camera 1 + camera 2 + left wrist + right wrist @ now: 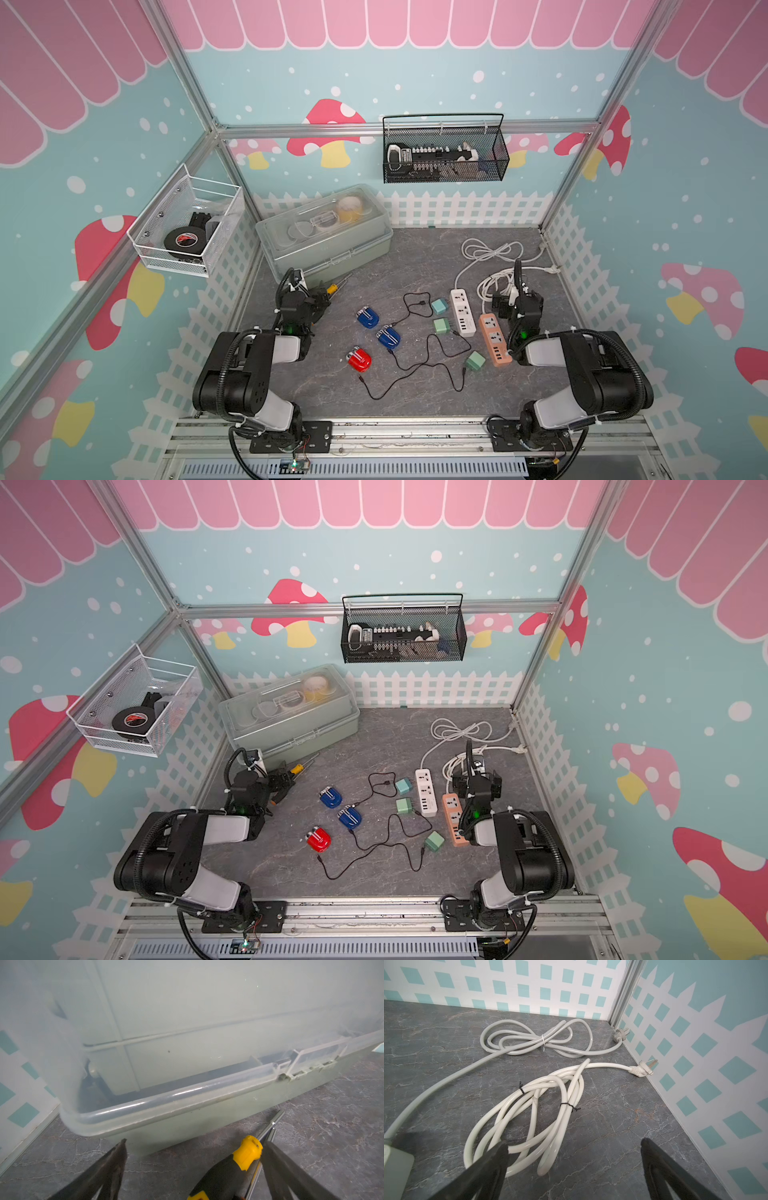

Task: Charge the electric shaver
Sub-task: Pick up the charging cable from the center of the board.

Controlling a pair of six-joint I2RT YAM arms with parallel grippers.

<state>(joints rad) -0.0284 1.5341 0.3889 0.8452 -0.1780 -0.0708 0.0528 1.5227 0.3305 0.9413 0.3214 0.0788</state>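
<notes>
Shavers (388, 337) between two pairs of jaws, well apart from either, both pairs wide apart.

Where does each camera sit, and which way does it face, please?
Top view: high over the robot's base, looking down and forward at the table; left arm and right arm show.
Top view: beside it, facing alike; same arms, same red shaver.
Left wrist: on the left arm, facing the storage box; open left gripper frames the screwdriver.
Right wrist: on the right arm, facing the corner's coiled cords; open right gripper shows.
Shared: top and wrist views both show screwdriver and cords.
</notes>
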